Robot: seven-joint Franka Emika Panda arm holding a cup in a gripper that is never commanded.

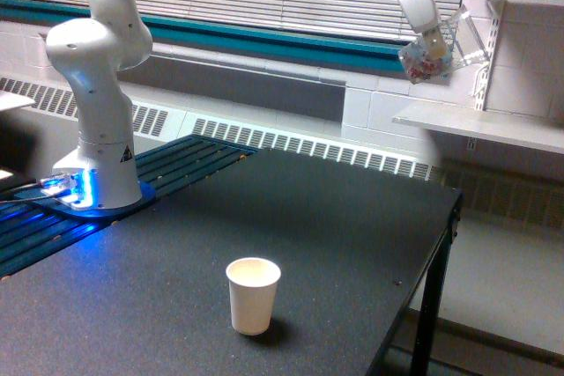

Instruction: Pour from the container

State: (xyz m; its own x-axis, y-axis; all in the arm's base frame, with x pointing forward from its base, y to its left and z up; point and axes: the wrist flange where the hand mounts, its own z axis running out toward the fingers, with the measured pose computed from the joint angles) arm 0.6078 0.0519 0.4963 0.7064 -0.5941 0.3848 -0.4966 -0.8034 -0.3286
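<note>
- Tool (432,41) clamped on clear container (434,52), tilted, high above and well apart from paper cup (253,294).
- Risk: spilling onto worktop (335,217), missing paper cup if poured before moving closer.

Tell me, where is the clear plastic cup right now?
The clear cup hangs tilted in the tool, high at the exterior view's upper right, far above the paper cup.

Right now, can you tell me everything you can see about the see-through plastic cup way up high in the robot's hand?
The see-through clear plastic cup is cylindrical with a wide rim. It hangs high at the exterior view's upper right, far above the dark table, tilted on a slant. The white robot gripper clasps it; nothing else touches it. Small reddish and pale bits show through its wall, too blurred to name. It is nowhere near over the small cream-white paper cup.
</note>
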